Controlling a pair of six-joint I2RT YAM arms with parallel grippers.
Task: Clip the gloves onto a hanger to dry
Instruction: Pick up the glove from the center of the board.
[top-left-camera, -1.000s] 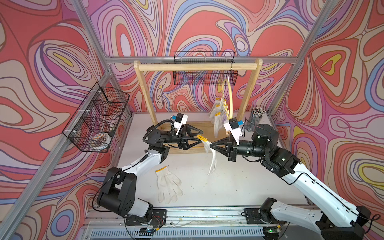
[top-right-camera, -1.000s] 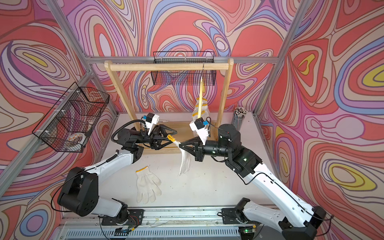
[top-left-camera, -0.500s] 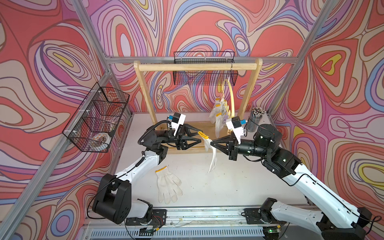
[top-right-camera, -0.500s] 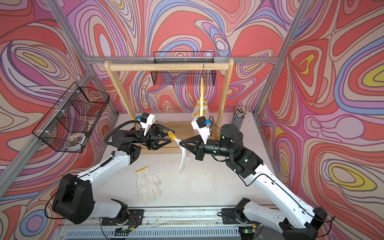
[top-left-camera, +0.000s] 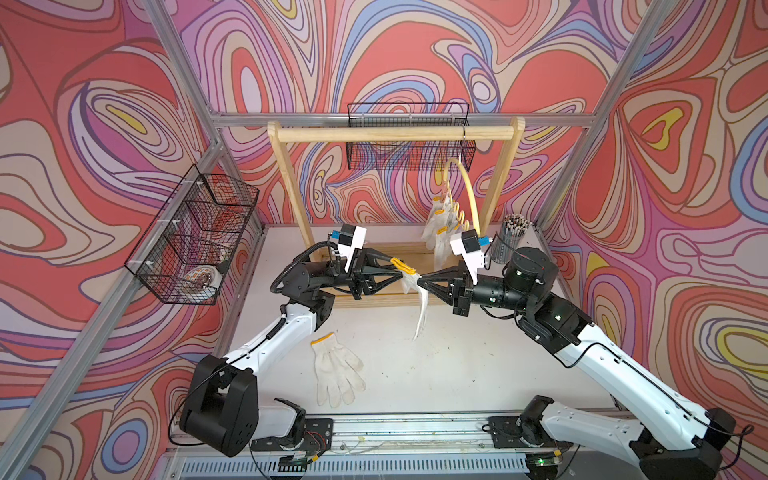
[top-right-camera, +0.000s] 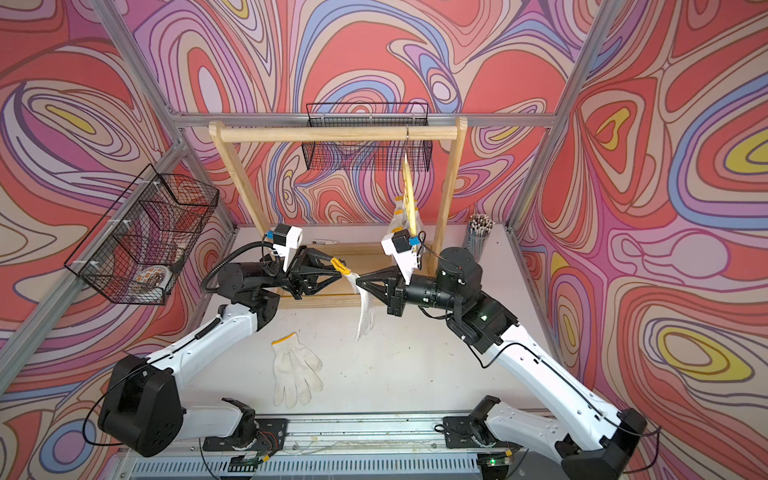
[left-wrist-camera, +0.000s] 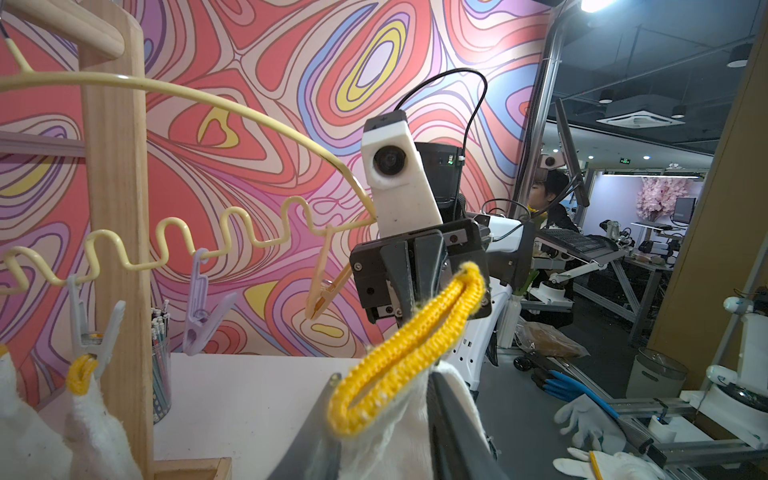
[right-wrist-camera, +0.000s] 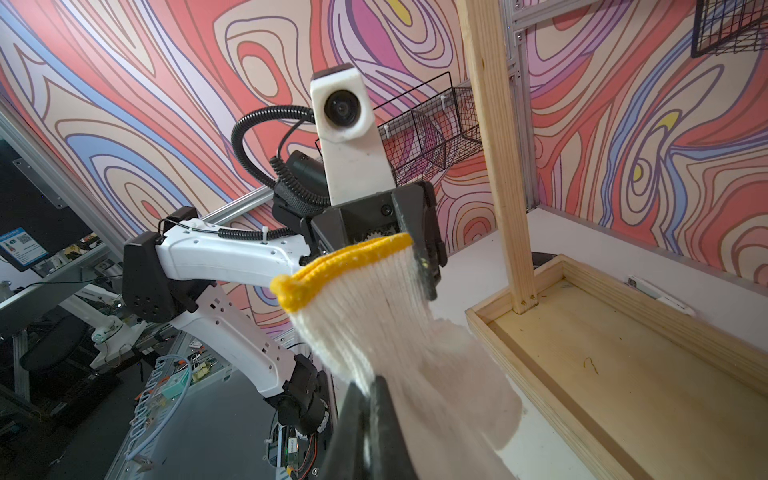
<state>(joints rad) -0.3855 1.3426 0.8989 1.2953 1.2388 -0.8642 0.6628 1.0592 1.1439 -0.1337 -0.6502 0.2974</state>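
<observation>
Glove (top-left-camera: 423, 307) handover: right gripper (top-left-camera: 419, 281) pinches it, left gripper (top-left-camera: 399, 270) straddles the cuff (left-wrist-camera: 399, 345), grip unclear; next, feed cuff into a free clip (left-wrist-camera: 199, 303).

the raised glove (top-left-camera: 423, 301), white knit with a yellow cuff, hangs in the air above the table (top-left-camera: 457, 365), cuff up and nearly flat, fingers dangling. the flat glove (top-left-camera: 336, 370) lies on the table, fingers toward the front. clipped gloves (top-left-camera: 438, 235) hang from the pale yellow hanger (left-wrist-camera: 232, 109), on the wooden rail (top-left-camera: 374, 135).
</observation>
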